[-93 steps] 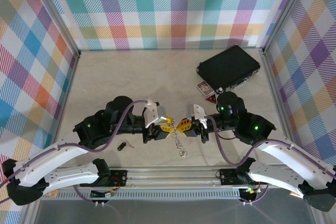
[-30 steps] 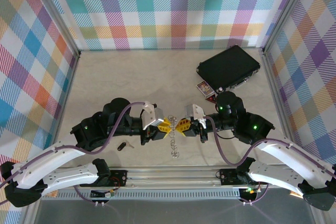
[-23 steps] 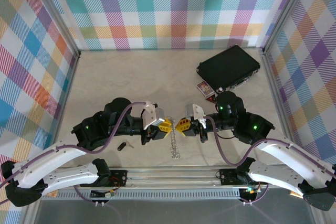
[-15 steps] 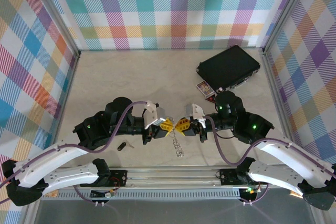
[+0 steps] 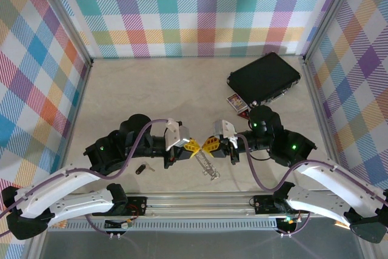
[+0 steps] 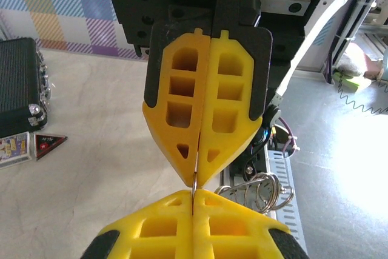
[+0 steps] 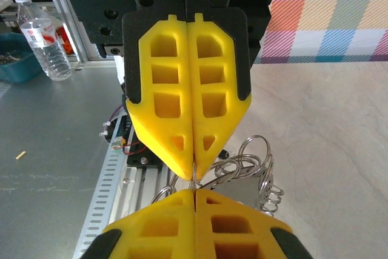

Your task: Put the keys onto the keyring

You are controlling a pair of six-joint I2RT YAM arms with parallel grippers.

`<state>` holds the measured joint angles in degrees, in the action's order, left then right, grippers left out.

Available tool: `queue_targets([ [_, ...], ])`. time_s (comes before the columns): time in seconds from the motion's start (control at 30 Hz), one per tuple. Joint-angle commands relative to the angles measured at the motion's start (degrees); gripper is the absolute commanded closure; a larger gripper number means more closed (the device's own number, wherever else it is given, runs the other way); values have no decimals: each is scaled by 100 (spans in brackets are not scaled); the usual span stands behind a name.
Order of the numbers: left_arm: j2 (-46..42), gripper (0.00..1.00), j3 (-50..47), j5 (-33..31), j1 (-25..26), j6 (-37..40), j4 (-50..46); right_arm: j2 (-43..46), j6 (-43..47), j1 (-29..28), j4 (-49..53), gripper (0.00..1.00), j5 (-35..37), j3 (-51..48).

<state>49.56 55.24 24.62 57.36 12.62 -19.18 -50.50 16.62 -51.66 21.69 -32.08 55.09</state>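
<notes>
Key (image 5: 140, 168) lies on the table (image 5: 151, 98), left of my left gripper (image 5: 194, 145) and well apart from it. It has a chunky black plastic head and a short silver blade. Tiny, light, rigid, so I'd take it by the head and leave the blade free. Left gripper: yellow pads pressed flat together, thin steel wire of the keyring (image 5: 208, 166) pinched at the tip. Keyring is silvery links and loops, limp and probably slippery, hanging below the pinch. Grip the stiff ring, not the links. Right gripper (image 5: 208, 144) sits tip to tip with the left, jaws closed on the same wire. Matte black case (image 5: 264, 77) far right.
</notes>
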Motion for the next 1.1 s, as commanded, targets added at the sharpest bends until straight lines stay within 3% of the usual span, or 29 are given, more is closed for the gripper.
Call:
queue_targets([
  [0.0,-307,100,-75,68,74,-85,532,304,-81,-44,-296,78,-220,6],
  [0.1,-369,100,-34,190,73,-93,523,515,-184,-42,-398,64,-121,-187],
  [0.23,-353,100,-22,435,73,-96,536,526,-202,-46,-358,60,-23,-218],
  [0.33,-342,100,-14,650,73,-103,573,532,-284,-43,-535,65,-76,-259],
  [0.47,-346,100,-11,886,73,-156,617,572,-352,-41,-863,81,-419,-394],
  [0.67,-335,100,2,1079,71,-217,666,585,-316,-40,-980,90,-784,-546],
  [0.77,-333,100,-22,1022,73,-216,661,681,-359,-39,-1093,87,-785,-630],
  [0.93,-262,100,-49,788,73,-186,628,725,-473,-38,-1222,72,-615,-675],
  [1.07,-186,100,-88,788,67,-169,651,669,-569,-39,-1400,72,-554,-726],
])
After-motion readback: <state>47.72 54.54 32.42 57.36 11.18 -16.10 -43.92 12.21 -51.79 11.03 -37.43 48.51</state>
